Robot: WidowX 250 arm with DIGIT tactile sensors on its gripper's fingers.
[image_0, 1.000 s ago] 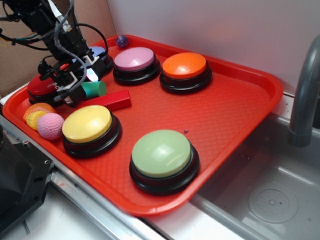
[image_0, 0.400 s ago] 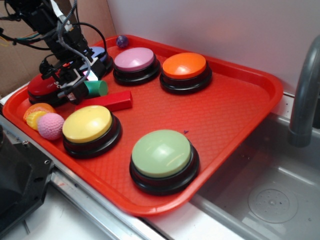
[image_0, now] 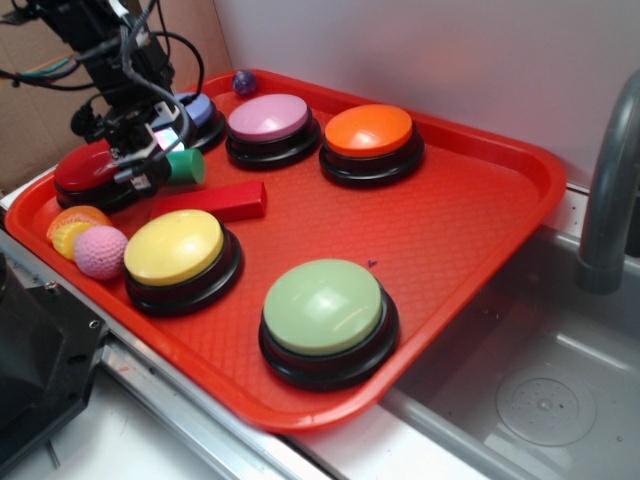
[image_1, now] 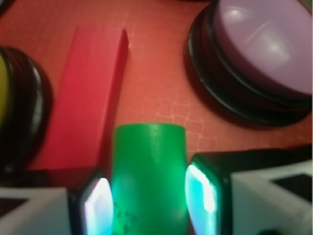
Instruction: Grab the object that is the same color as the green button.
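Hand (image_1: 149,203) clamped on the green cylinder (image_1: 149,176), held just above the red tray (image_0: 480,215) beside the red block (image_1: 85,93). Risk: the smooth round body may slip out endwise if grip loosens. Tray rests by a steel sink (image_0: 530,400), green button (image_0: 325,305) well apart.
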